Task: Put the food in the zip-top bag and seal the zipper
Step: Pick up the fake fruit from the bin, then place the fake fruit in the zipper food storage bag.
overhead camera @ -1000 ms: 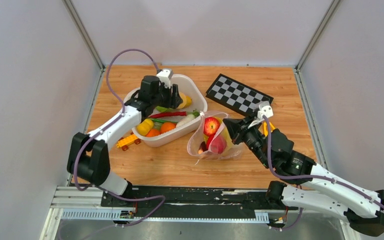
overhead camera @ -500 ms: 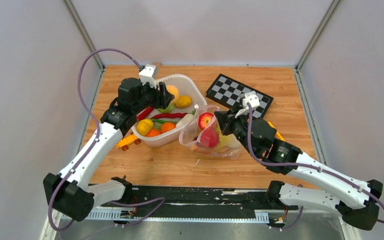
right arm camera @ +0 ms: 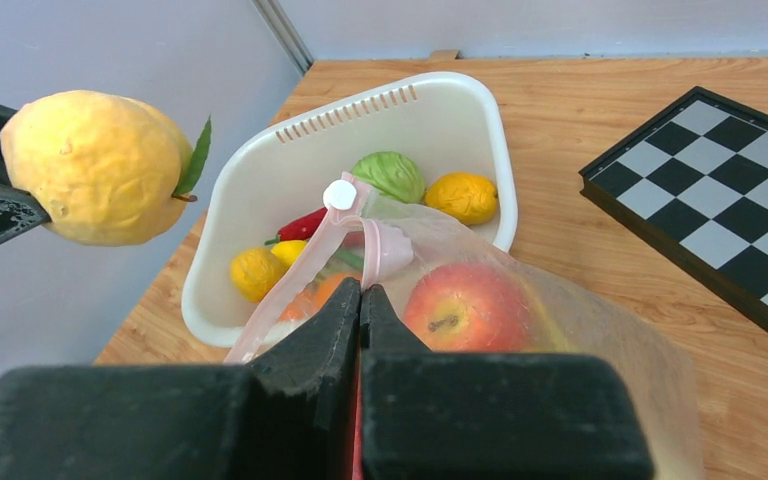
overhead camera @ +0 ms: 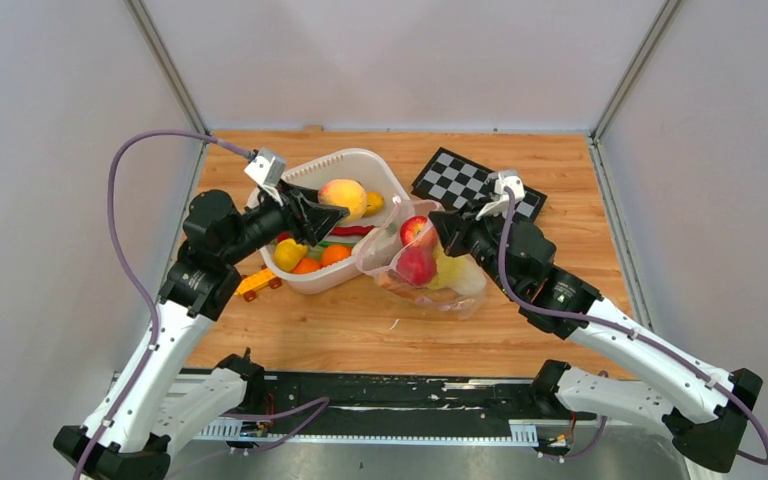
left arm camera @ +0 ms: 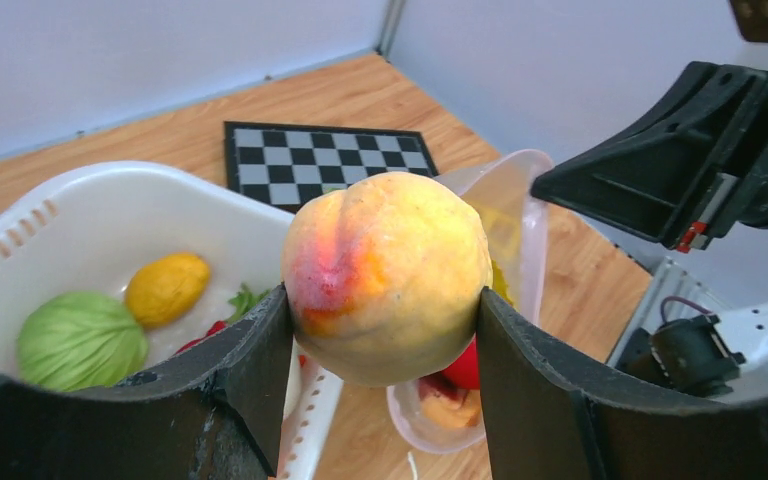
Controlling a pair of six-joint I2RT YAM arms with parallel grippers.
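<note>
**A:** The left gripper (left arm camera: pixel 385 335) clamps one peach (left arm camera: pixel 385 270), up above the basket (right arm camera: pixel 360 105)!

**B:** And the right gripper (right arm camera: pixel 360 300) is pinched tight on the zipper (right arm camera: pixel 305 265), holding the bag (right arm camera: pixel 600 330) mouth up beside the basket.

**A:** Two red fruits (overhead camera: pixel 417 231) are in the bag. Cabbage, lemon (right arm camera: pixel 465 197) and chilli (right arm camera: pixel 300 225) sit in the basket.

**B:** A second ago that left gripper was down in the basket. The bag has slid closer too.

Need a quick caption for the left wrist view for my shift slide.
Left gripper holds a peach over the white basket, with the zip-top bag open just beyond.
</note>
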